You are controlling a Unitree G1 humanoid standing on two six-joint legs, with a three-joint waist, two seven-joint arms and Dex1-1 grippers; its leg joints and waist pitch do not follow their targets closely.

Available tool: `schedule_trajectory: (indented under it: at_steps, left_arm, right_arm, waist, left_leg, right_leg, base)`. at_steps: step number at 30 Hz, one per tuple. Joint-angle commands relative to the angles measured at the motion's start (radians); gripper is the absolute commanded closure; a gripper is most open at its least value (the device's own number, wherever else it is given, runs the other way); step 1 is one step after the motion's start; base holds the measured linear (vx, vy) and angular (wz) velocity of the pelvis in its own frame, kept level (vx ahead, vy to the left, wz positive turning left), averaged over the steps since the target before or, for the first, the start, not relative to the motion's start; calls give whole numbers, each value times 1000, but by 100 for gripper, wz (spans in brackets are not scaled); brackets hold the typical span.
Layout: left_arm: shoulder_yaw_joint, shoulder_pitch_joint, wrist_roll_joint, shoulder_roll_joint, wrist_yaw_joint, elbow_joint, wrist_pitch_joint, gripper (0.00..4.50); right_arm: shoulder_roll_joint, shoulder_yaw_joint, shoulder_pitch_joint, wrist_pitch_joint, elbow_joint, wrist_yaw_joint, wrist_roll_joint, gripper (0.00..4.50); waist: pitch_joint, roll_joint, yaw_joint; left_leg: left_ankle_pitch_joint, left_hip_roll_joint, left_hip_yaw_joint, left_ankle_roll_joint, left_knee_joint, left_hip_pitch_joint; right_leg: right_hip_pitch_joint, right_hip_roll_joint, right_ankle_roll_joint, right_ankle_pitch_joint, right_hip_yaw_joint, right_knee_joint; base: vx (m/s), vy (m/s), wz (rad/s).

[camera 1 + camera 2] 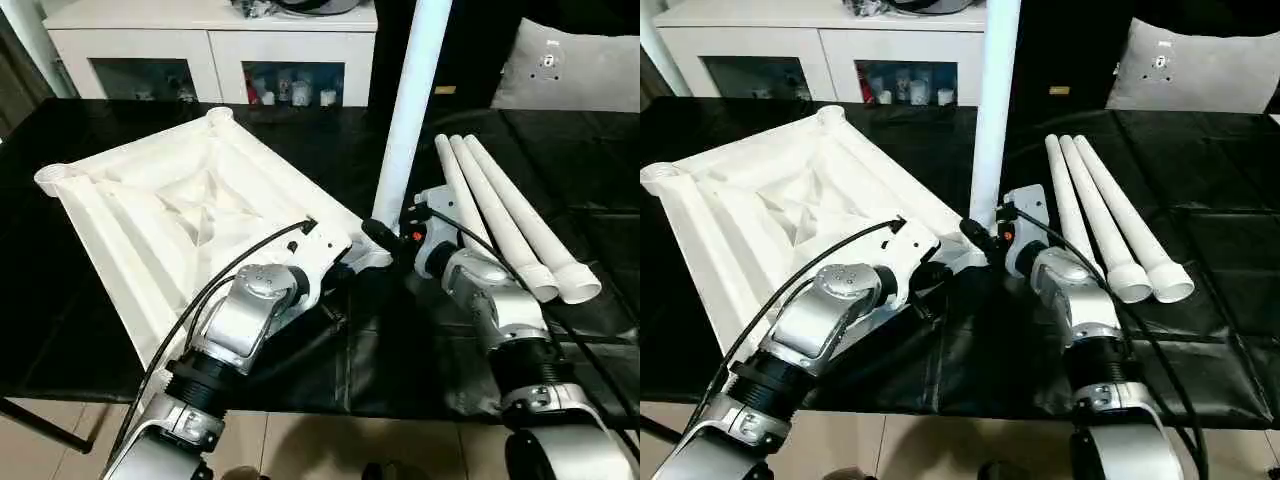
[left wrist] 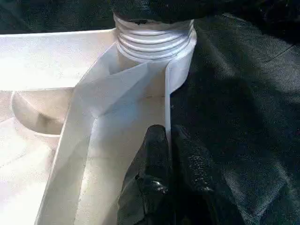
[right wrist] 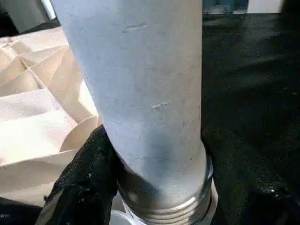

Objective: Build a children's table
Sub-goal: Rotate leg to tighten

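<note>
On glossy black sheeting, the left gripper (image 2: 168, 140) pinches the ribbed tabletop (image 1: 150, 215)'s thin rim while the right gripper (image 3: 154, 187) clasps the smooth upright leg (image 1: 410, 110) above its threaded end.

Upturned table top (image 1: 170, 215) (one leg (image 1: 410, 110) upright)

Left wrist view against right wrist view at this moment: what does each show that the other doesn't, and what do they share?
Left wrist view alone: the left gripper, its fingers shut on a thin edge wall of the tabletop, just below the corner socket.

Right wrist view alone: the smooth tube of the upright leg rising between the right gripper's fingers, which sit around it near its base.

Shared: the leg's threaded end at that corner socket, the ribbed white underside, and the black table cover.
</note>
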Motion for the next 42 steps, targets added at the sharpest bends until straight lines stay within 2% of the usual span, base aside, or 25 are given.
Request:
schedule_trajectory:
  at_steps: [1,2,4,8,10,11,13,16,19,21,29,31,35,36,40,42]
  left_arm:
    - [-9,-34,-9,-17,-3,-92,-22,450]
    - [-11,-37,-2,-11,3,-93,-19,450]
    - [-20,-42,9,4,15,-86,-45,450]
    - [-29,-41,9,28,-17,-75,-83,450]
    - [-37,-35,12,51,-43,-62,-107,450]
    - [-34,-33,11,70,-62,-45,-129,450]
    - [-33,-34,7,84,-71,-33,-142,450]
    - [-36,-37,2,107,-91,-16,-163,450]
    - [-42,-41,1,126,-116,1,-186,450]
    - [-58,-46,-5,164,-182,34,-244,450]
    - [-90,-54,-22,236,-347,90,-382,450]
    - [-103,-52,-43,258,-426,103,-434,450]
    - [-117,-47,-53,276,-487,100,-470,450]
    - [-128,-41,-67,292,-545,91,-497,450]
    - [-136,-40,-80,303,-601,86,-511,450]
    - [-139,-43,-88,307,-628,93,-522,450]
  right_arm:
    - [31,38,25,32,45,-1,-11,199]
    - [30,38,23,21,49,-5,-12,199]
    - [35,16,20,26,52,-3,11,148]
    - [26,1,21,5,41,4,14,115]
    - [11,-3,30,-26,27,32,17,98]
    - [-13,-3,44,-46,6,66,22,89]
    - [-33,-1,55,-60,-7,87,22,70]
    - [-63,1,77,-77,-42,145,32,37]
    - [-92,8,94,-94,-72,197,38,25]
    - [-155,19,111,-133,-103,293,41,12]
    - [-303,61,106,-172,-124,537,38,12]
    - [-346,86,102,-181,-126,606,28,12]
    - [-371,111,101,-194,-129,665,26,12]
    - [-393,141,100,-226,-127,728,17,12]
    - [-404,177,90,-235,-106,772,-7,12]
    - [-400,193,78,-231,-88,787,-15,12]
  waist:
    - [-74,-7,11]
    - [-74,-7,11]
    - [-76,-7,11]
    - [-78,-4,12]
    - [-84,-1,18]
    - [-84,-1,16]
    - [-86,-1,22]
    - [-84,-2,35]
    - [-84,-3,38]
    - [-83,-4,40]
    - [-83,-9,51]
    - [-84,-9,60]
    - [-84,-9,69]
    - [-85,-9,74]
    - [-83,-9,86]
    - [-84,-10,86]
  left_leg:
    - [-116,4,21,85,-61,-18]
    - [-120,4,21,84,-61,-18]
    - [-118,4,20,83,-62,-18]
    - [-105,6,19,83,-60,-18]
    - [-78,9,17,85,-58,-18]
    - [-71,10,19,88,-57,-20]
    - [-65,11,19,96,-56,-19]
    - [-83,11,20,96,-56,-18]
    - [-88,12,20,91,-57,-18]
    - [-95,10,20,92,-57,-17]
    - [-94,11,21,104,-54,-17]
    - [-88,14,21,110,-54,-14]
    - [-87,17,22,112,-53,-14]
    - [-92,19,21,111,-53,-13]
    - [-99,21,23,106,-54,-12]
    - [-104,21,23,100,-54,-12]
  right_leg:
    - [85,-57,-169,-301,28,-85]
    - [85,-57,-167,-309,28,-87]
    - [86,-59,-162,-316,28,-86]
    - [85,-59,-173,-283,29,-82]
    - [86,-60,-191,-219,29,-74]
    - [86,-59,-199,-195,30,-71]
    - [87,-59,-217,-149,29,-66]
    - [88,-61,-212,-175,29,-70]
    - [88,-61,-198,-188,31,-70]
    - [87,-60,-192,-205,30,-72]
    - [87,-60,-189,-230,29,-73]
    - [85,-61,-191,-228,30,-71]
    - [82,-62,-202,-217,30,-67]
    - [82,-63,-203,-222,28,-66]
    - [79,-64,-203,-239,31,-67]
    - [79,-64,-202,-245,31,-67]
  base:
    - [0,0,0]
    - [0,0,0]
    - [0,0,0]
    - [0,0,0]
    - [0,0,0]
    - [0,0,0]
    - [0,0,0]
    - [0,0,0]
    - [0,0,0]
    - [0,0,0]
    - [0,0,0]
    - [0,0,0]
    - [0,0,0]
    - [0,0,0]
    - [0,0,0]
    - [0,0,0]
